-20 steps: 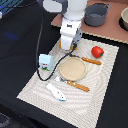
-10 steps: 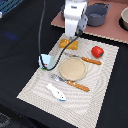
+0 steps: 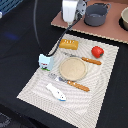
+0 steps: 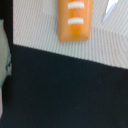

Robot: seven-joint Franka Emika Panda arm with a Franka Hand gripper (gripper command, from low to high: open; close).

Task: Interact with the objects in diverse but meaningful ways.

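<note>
The golden-yellow bread loaf [image 3: 69, 44] lies at the far edge of the striped placemat [image 3: 35, 82]; it shows at the top of the wrist view [image 4: 75, 20]. The red tomato [image 3: 97, 51] sits to the loaf's right in the exterior view. The small white carton [image 3: 45, 61] stands at the mat's left edge. The white-and-blue tube-like piece [image 3: 56, 91] lies near the front. My gripper [image 3: 71, 21] hangs above the loaf and touches nothing. Its fingers do not show clearly in either view.
A tan plate [image 3: 73, 68] lies mid-mat between two orange-handled pieces of cutlery [image 3: 91, 61] [image 3: 75, 84]. A grey pot [image 3: 96, 14] and a second pot [image 3: 124, 17] stand on a brown board behind. A black cable [image 3: 57, 47] runs down to the carton.
My gripper has risen almost straight up from just over the loaf. The loaf, hidden under it a second ago, now lies in plain view on the mat.
</note>
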